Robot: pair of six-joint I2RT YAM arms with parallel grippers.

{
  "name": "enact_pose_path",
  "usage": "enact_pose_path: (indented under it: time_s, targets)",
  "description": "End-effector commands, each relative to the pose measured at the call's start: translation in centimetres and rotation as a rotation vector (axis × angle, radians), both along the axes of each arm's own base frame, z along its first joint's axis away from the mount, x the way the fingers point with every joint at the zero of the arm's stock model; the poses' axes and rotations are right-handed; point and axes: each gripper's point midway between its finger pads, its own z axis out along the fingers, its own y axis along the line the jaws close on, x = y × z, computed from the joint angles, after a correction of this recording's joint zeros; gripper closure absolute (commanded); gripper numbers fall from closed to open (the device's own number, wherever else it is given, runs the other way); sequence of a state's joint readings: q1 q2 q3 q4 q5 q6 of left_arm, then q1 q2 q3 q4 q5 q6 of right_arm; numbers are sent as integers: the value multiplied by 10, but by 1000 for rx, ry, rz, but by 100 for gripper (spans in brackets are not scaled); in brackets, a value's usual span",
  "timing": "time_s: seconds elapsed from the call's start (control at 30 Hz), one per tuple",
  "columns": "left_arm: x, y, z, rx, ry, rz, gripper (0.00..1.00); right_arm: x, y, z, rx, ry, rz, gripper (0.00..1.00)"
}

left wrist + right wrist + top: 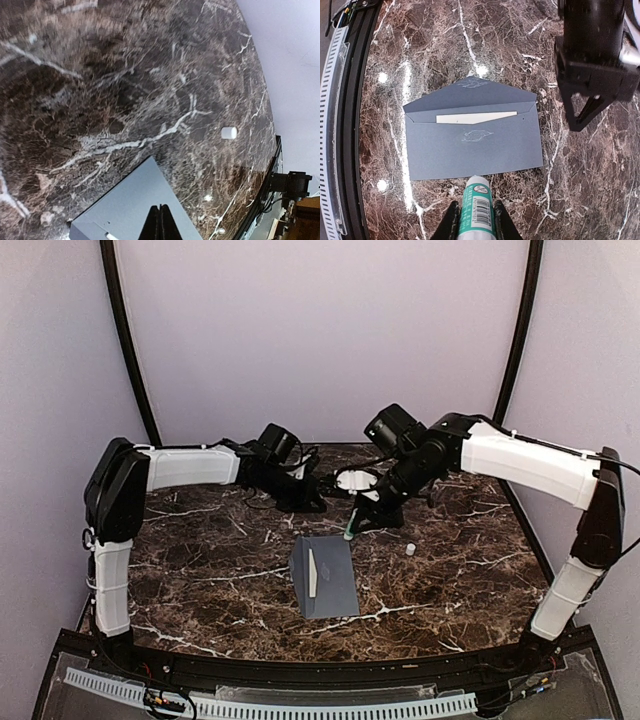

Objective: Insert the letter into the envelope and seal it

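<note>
At the envelope (470,150)'s edge, your right gripper (474,212) pinches a glue stick (477,200); left gripper (160,222) has its jaws pressed together.

One camera sits high behind me, facing the table's (200,560) far edge; both wrist cameras look down close, sharing the envelope (470,150).

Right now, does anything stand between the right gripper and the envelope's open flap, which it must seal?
Nothing visible does. The right gripper holds a glue stick at the envelope edge; the flap lies open on the far side. The left gripper stands off to one side.
</note>
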State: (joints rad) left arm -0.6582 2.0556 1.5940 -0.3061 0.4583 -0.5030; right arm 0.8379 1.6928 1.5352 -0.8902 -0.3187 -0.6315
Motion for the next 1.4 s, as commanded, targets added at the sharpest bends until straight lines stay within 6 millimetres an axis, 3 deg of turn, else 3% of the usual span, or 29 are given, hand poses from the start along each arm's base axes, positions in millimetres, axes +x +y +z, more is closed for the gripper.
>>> enact_pose_path:
  time_s: [0.0, 0.17, 0.53, 1.37]
  targets:
    - [-14, -14, -30, -42, 112, -91, 100, 2, 13, -10, -41, -60, 57, 100]
    - [-15, -13, -58, -8, 169, -75, 100, 2, 28, -27, -66, -66, 86, 100]
    - [-15, -3, -87, 81, 214, -38, 100, 8, 51, -62, -129, -51, 129, 100]
    - [-20, 2, -100, 109, 252, -32, 100, 13, 64, -122, -214, 10, 112, 100]
